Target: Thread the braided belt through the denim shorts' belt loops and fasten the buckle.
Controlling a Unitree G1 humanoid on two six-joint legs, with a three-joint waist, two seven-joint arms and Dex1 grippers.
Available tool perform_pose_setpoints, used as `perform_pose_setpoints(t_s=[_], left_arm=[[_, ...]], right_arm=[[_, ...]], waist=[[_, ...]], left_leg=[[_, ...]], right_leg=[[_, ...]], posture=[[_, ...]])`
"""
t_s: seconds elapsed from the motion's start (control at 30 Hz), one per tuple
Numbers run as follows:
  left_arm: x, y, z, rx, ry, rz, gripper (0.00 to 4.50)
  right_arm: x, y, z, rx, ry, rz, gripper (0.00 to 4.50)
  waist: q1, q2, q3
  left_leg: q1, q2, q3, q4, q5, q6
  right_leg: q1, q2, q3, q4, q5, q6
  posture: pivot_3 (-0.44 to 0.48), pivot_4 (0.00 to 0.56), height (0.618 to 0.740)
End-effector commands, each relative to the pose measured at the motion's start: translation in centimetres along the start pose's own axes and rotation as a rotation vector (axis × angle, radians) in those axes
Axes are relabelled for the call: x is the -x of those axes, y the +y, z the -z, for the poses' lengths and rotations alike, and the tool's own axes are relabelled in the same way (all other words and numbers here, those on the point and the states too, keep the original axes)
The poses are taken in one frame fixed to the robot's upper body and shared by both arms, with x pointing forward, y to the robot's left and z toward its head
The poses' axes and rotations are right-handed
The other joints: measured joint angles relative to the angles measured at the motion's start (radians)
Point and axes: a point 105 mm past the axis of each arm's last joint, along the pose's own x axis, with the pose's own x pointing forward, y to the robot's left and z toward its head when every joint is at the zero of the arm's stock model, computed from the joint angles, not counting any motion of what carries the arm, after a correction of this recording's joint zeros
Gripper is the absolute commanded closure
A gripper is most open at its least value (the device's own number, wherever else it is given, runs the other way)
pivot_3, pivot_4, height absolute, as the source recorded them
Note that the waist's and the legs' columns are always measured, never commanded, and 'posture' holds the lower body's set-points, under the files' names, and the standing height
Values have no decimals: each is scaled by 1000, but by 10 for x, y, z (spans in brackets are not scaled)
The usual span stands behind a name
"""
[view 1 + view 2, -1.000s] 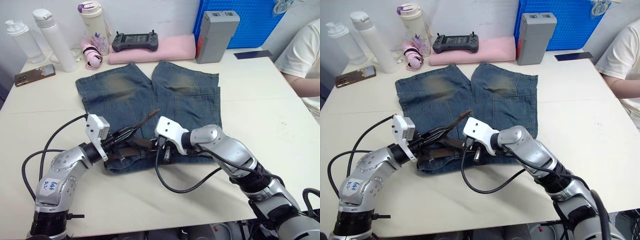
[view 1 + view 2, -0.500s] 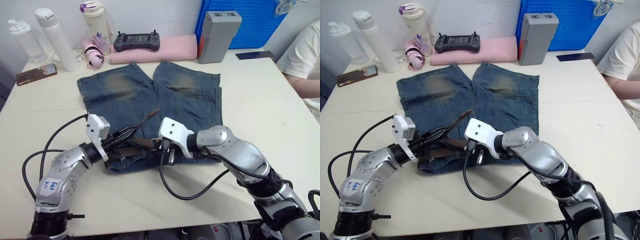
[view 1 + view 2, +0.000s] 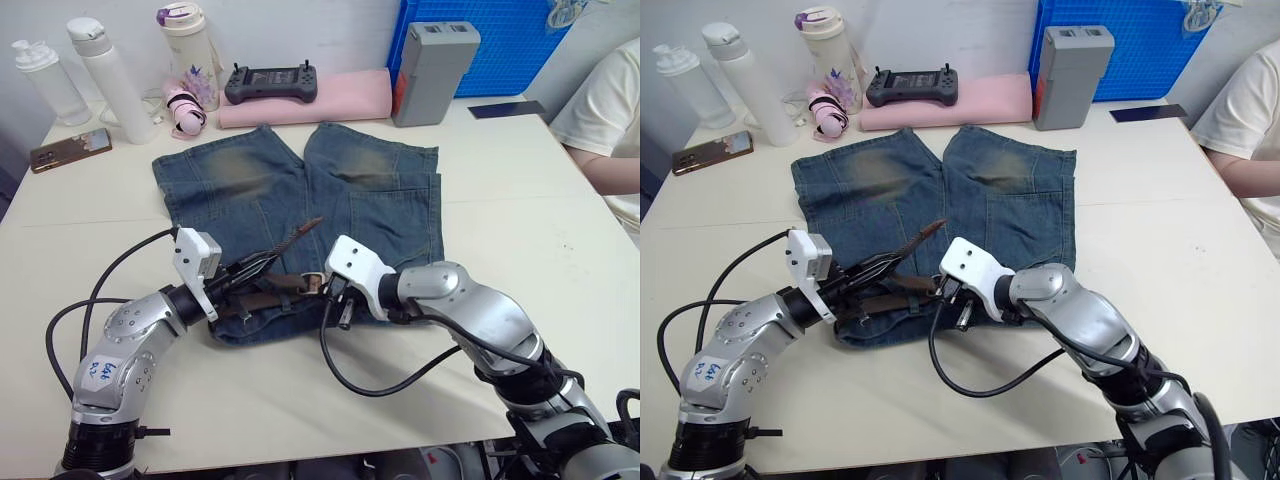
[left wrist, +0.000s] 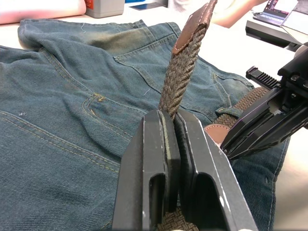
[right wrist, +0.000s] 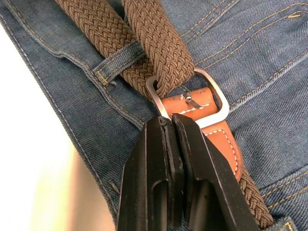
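Observation:
The denim shorts [image 3: 370, 190] lie flat on the table, waistband toward me. The braided belt [image 3: 265, 295] runs along the waistband, under a belt loop [image 5: 118, 62] and through the silver buckle [image 5: 211, 103], which has a tan leather tab. My left gripper [image 4: 168, 115] is shut on the belt just below its tip [image 3: 312, 222], and the tip stands up over the shorts. My right gripper [image 5: 166, 120] is shut, its tips pinching the buckle's frame edge next to the tab. Seen from the head, the right gripper [image 3: 335, 296] sits just right of the buckle [image 3: 313, 281].
Two white bottles [image 3: 110, 75], a tumbler [image 3: 185, 50], a phone [image 3: 68, 148], a controller [image 3: 268, 83] on a pink pad, a grey box [image 3: 430, 70] and a blue crate [image 3: 500, 40] line the far edge. A person [image 3: 610, 120] sits at right. A black cable [image 3: 370, 380] loops near the front.
My right gripper has shifted right along the waistband, and the silver buckle now shows to its left. The left gripper has kept its hold in place.

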Motion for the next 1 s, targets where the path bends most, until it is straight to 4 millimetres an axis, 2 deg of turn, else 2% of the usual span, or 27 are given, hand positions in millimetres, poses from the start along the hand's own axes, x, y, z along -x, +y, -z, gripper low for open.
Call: perform_pose_setpoints(t_s=[0.03,0.3,0.47,0.67,0.83,1.0], left_arm=[[-1,-5,-11,-30,-31,24,4500],[2,-4,-11,-31,-25,19,4500],[6,1,-12,-41,-10,10,4500],[7,5,-13,-53,-2,17,4500],[13,12,-14,-68,9,10,4500],[16,17,-17,-80,14,11,4500]], right_arm=[[4,-13,-10,1,-32,68,4245],[6,-18,-15,10,-37,76,4245],[13,-11,-28,74,-75,28,4245],[19,-19,-44,117,-111,28,4245],[5,-28,-33,152,-70,48,4245],[-9,-23,-19,146,-37,37,4245]], waist=[[0,0,0],[0,0,0],[0,0,0],[0,0,0],[-1,0,0],[-2,0,0]], left_leg=[[0,0,0,0,0,0],[0,0,0,0,0,0],[0,0,0,0,0,0],[0,0,0,-1,0,0],[0,0,0,-1,0,0],[0,0,0,-1,0,0]], right_leg=[[0,0,0,0,0,0],[0,0,0,0,0,0],[0,0,0,0,0,0],[0,0,0,-1,0,0],[0,0,-1,-1,0,0],[-1,0,-1,-1,0,0]], posture=[[0,150,705],[0,150,705],[0,150,705],[0,150,705],[0,150,705],[0,150,705]])
